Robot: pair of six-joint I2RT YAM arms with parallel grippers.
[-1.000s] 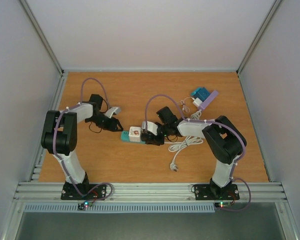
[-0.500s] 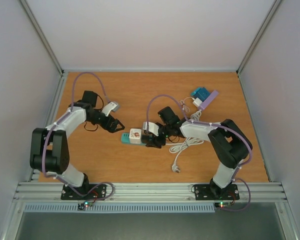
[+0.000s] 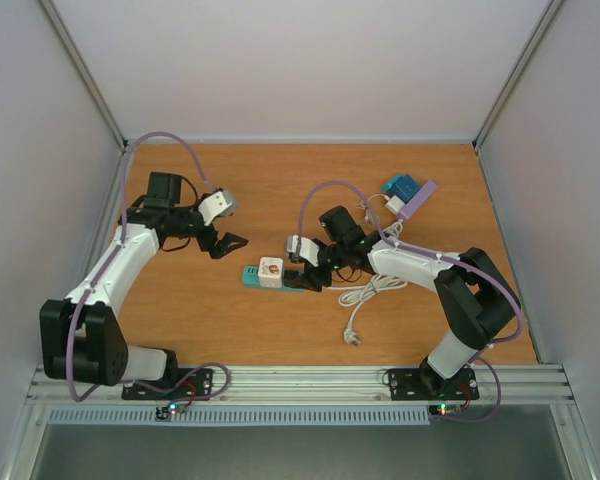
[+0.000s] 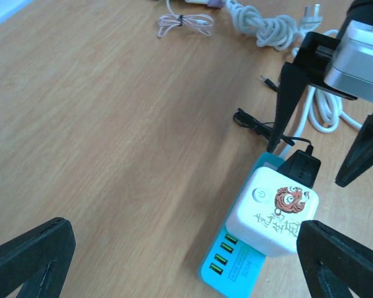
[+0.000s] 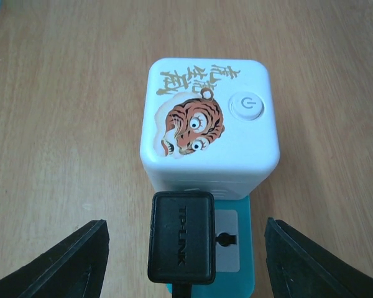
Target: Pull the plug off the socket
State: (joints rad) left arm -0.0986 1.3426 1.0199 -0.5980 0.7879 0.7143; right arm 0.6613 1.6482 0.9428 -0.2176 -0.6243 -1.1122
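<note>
Right claw (image 5: 185, 257) nearer, open astride plug (image 5: 181, 236) (no contact)

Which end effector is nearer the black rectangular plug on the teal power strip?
Right. The right end effector sits open astride the black rectangular plug; the left end effector hovers open further off, beyond the white cube adapter.

Robot lab cell: white walls (image 3: 280, 60), aluminium frame rail (image 3: 300, 378), wooden tabletop (image 3: 270, 180)
</note>
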